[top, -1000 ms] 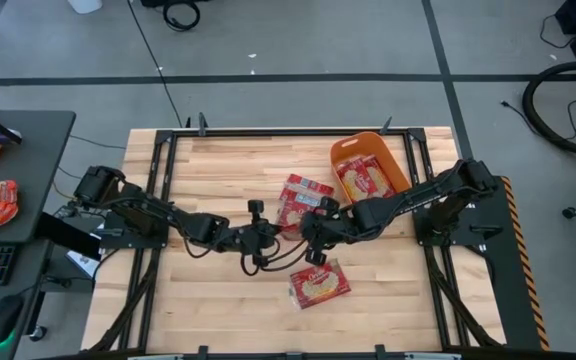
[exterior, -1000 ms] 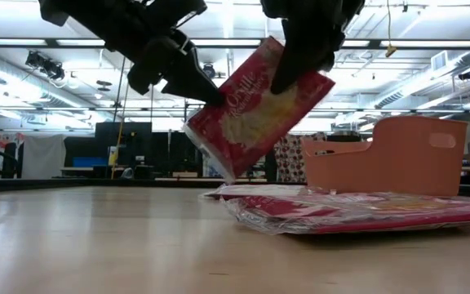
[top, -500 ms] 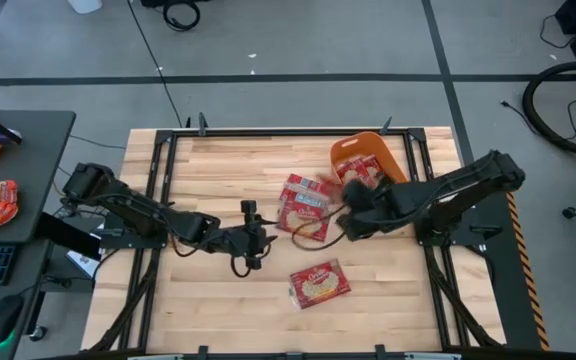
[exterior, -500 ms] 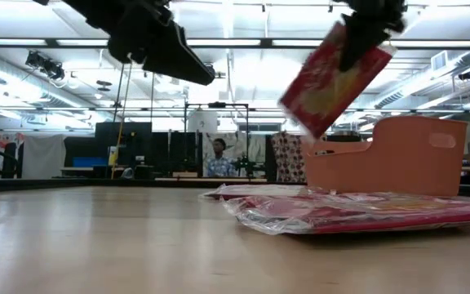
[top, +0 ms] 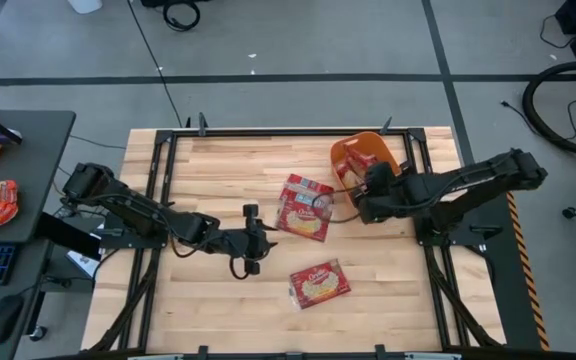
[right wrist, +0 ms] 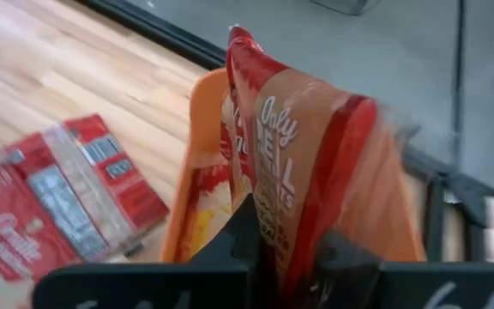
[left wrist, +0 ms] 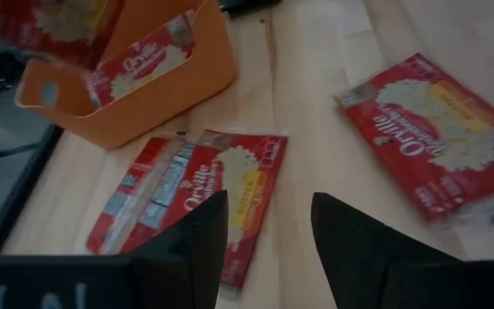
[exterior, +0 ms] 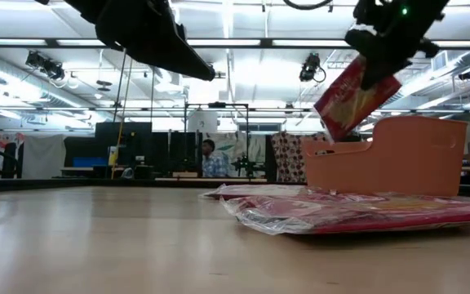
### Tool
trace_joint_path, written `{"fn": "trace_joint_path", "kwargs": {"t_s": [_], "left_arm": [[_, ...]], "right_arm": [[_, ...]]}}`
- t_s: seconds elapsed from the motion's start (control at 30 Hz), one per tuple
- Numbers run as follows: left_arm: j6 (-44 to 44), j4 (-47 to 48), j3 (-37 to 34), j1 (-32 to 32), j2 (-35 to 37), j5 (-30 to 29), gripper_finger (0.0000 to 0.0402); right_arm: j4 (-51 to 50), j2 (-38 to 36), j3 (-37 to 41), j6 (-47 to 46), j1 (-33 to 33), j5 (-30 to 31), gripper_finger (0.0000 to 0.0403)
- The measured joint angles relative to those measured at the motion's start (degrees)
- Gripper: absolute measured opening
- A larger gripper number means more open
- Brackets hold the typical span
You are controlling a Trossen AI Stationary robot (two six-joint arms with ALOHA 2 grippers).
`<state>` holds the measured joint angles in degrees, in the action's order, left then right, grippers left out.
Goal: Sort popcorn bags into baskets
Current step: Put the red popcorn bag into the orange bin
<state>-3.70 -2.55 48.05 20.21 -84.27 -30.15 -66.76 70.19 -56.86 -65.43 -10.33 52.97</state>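
Right gripper [right wrist: 286, 257] jaws clamped on popcorn bag [exterior: 353, 96], carried seemingly over basket [top: 353, 155]; left gripper [left wrist: 268, 227] jaws now apart.

The held popcorn bag [right wrist: 303, 163] hides most of the orange basket [right wrist: 197, 172].

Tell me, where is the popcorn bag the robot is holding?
The held popcorn bag hangs in the right end effector, just above the orange basket at the table's far right.

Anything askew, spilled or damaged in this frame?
Nothing damaged or spilled. The orange basket sits askew to the table edges, and two popcorn bags lie overlapped beside it. The right pincer holds a bag tilted above the basket.
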Motion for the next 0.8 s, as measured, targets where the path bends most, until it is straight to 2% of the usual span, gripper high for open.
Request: {"fn": "trace_joint_path", "kwargs": {"t_s": [0.27, 0.33, 0.6, 0.8], "left_arm": [[0.39, -1.46, -0.02, -0.15, -0.04, 1.82, 0.0172], [1.22, -1.26, -0.02, -0.15, -0.04, 2.87, 0.0172], [4.6, 3.62, -0.02, 1.02, -0.04, 8.13, 0.0172], [7.6, 6.29, -0.04, 1.22, -0.07, 13.49, 0.0172]], "right_arm": [[24.34, -6.81, 14.52, 8.76, 9.31, -2.3, 0.0032], [27.17, -7.19, 16.99, 8.57, 11.33, -3.83, 0.0038], [24.17, -8.84, 18.39, 10.08, 14.32, -14.15, 0.0115], [12.68, -10.92, 11.8, 8.46, 15.09, -15.37, 0.017]]}}
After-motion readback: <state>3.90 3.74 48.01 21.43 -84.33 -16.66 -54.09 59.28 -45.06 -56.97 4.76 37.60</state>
